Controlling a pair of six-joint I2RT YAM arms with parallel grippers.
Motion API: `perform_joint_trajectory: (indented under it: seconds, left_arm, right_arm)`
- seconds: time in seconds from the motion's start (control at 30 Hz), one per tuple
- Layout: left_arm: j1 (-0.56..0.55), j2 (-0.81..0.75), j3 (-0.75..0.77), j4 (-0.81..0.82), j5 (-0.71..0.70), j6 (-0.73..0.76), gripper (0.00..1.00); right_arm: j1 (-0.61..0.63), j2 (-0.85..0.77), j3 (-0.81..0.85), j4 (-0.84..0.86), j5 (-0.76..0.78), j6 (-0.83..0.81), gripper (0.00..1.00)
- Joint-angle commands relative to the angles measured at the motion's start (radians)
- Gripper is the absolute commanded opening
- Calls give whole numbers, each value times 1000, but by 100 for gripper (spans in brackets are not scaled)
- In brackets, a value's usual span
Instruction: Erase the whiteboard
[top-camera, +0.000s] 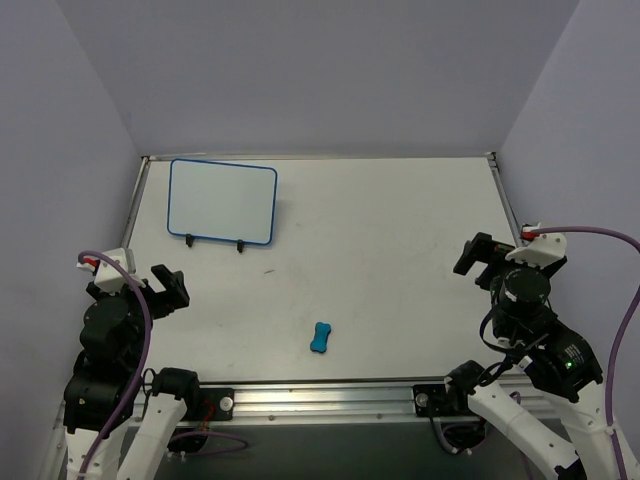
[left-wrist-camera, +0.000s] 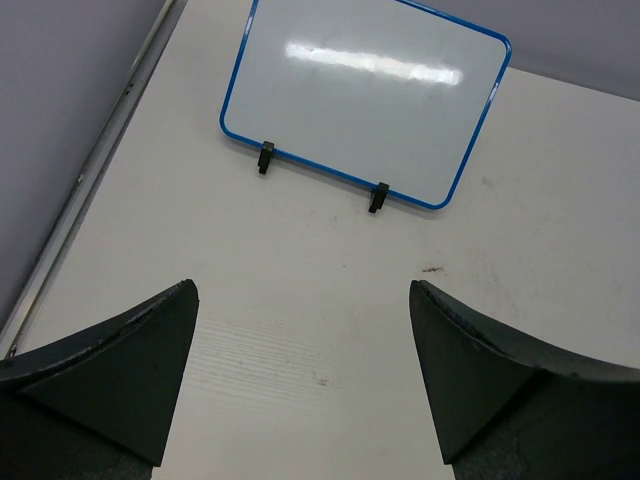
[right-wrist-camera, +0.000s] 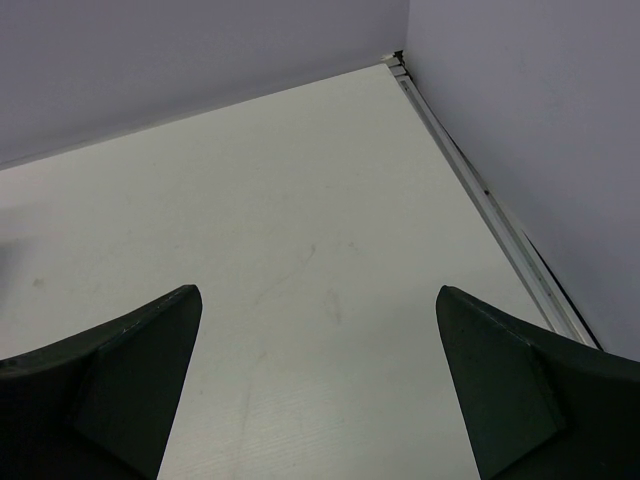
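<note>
– At the far left of the table, the small white rectangular whiteboard with the thin blue rim (top-camera: 222, 202) stands propped on its black wire stand (top-camera: 191, 239), with two little feet showing under the lower edge.

– And that face reads blank from above. The left wrist view agrees: a streak of lamp glare across it and no writing I can make out.

– So where are we in the job?

– My read is that there's nothing to wipe, or the marks are too faint to see. Neither arm is working the board. The left gripper (top-camera: 150, 283) hovers at the near left, jaws spread wide with nothing between them. The right gripper (top-camera: 483, 255), over by the right edge, is the same: wide open and empty.

– And the little blue bone-shaped eraser (top-camera: 321, 337)?

– It's lying flat toward the near edge, roughly midway between the arms, well apart from the board and touched by nobody. If a pass is wanted, one arm has to drop onto it, pinch its narrow waist, carry it far-left and press lightly. That board only rests on its stand and could tip.

– Surface?

– A pale, matte tabletop (top-camera: 400, 230) with a few dark specks and faint scuffs, and a metal rail (top-camera: 330, 395) along the near edge. Plain lavender walls close it in on three sides.
</note>
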Motion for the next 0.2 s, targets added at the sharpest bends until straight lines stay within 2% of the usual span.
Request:
perform_joint_trajectory:
  seconds: [0.0, 0.17]
  left_arm:
    - [-5, -5, 3, 46, -11, 7, 94]
    - [-5, -5, 3, 46, -9, 8, 94]
  right_arm:
    - [7, 15, -7, 13, 2, 7, 100]
    - [5, 20, -6, 15, -7, 3, 100]
